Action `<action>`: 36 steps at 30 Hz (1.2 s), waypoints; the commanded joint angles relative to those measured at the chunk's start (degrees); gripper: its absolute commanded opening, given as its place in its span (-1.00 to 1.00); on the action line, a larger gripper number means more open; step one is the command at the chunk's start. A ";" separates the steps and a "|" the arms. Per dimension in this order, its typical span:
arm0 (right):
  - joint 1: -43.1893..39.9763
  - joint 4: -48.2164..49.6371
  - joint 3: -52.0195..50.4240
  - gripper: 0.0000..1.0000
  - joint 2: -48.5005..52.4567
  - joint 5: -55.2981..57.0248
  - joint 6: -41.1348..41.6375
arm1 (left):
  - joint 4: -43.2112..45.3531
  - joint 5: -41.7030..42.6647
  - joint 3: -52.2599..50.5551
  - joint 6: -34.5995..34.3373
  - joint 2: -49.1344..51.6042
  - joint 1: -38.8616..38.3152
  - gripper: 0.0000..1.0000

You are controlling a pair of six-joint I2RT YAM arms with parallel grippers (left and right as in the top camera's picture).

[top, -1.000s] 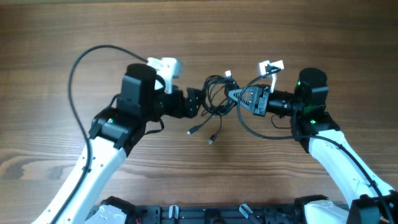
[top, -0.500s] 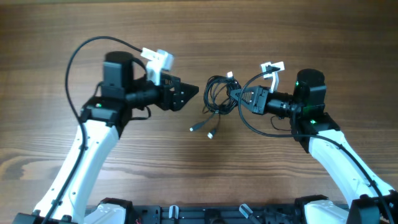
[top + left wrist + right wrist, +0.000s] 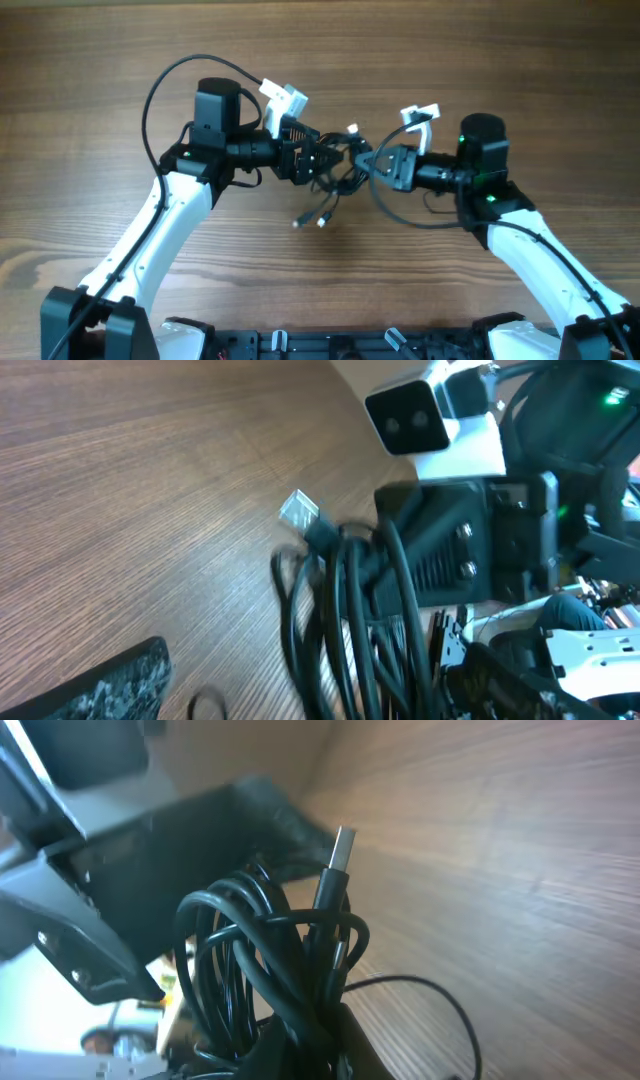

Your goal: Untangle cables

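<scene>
cables [image 3: 338, 172]: thin, glossy black cords bunched in tight loops at mid-table, between both grippers; 2 plug ends [image 3: 311, 220] trail toward the near edge.
right gripper [image 3: 374, 163]: clenched on the cables, the loops rising out of its jaws (a silver plug [image 3: 342, 848] sticks up).
left gripper [image 3: 316, 160]: jaws spread wide around the loops, not pinching.
table [image 3: 90, 60]: flat brown wood grain.
room: wide wood behind and on both outer sides.
</scene>
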 commanded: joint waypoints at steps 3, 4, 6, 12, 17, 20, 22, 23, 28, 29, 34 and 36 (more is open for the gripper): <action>3.04 0.42 0.28 -0.91 -0.44 2.21 -3.21 | -0.76 0.28 0.15 0.87 0.44 -0.55 0.12; 3.04 0.39 0.28 -0.91 -0.44 3.58 -3.21 | -1.49 0.26 0.15 0.90 0.44 -0.52 -0.07; 3.04 0.42 0.28 -0.91 -0.44 5.70 -3.19 | -2.95 0.26 0.15 0.92 0.44 -0.52 -0.09; 3.04 2.78 0.28 -0.91 -0.44 6.34 -3.13 | -6.03 -0.63 0.15 1.38 0.44 -0.52 -0.24; 3.04 -1.11 0.28 -0.89 -0.44 6.43 -6.95 | -5.20 -13.46 0.15 1.11 0.42 0.42 -0.92; 3.04 -3.10 0.28 0.76 -0.44 8.07 -7.21 | -1.07 -13.51 0.15 -6.38 0.42 1.88 -0.92; 3.06 -3.08 0.28 0.99 -0.44 8.09 -4.52 | 1.70 -13.99 0.15 -14.21 0.42 1.95 -0.92; 3.10 -3.08 0.28 0.99 -0.44 8.07 -1.97 | 2.80 -16.09 0.15 -19.52 0.42 1.92 -0.92; 5.49 2.03 0.28 0.99 -0.17 16.04 18.12 | 4.66 -19.34 0.15 -21.57 0.42 -0.52 -0.92; 6.88 4.26 0.28 0.90 -0.07 17.27 20.15 | 4.98 -21.22 0.15 -22.99 0.42 -1.44 -0.92; 15.74 5.35 0.28 0.48 0.98 31.56 16.72 | 4.98 -35.08 0.15 -36.85 0.42 -5.14 -0.92; 19.85 4.94 0.28 0.37 4.24 37.20 13.07 | 6.49 -35.95 0.15 -44.37 0.42 -5.68 -0.92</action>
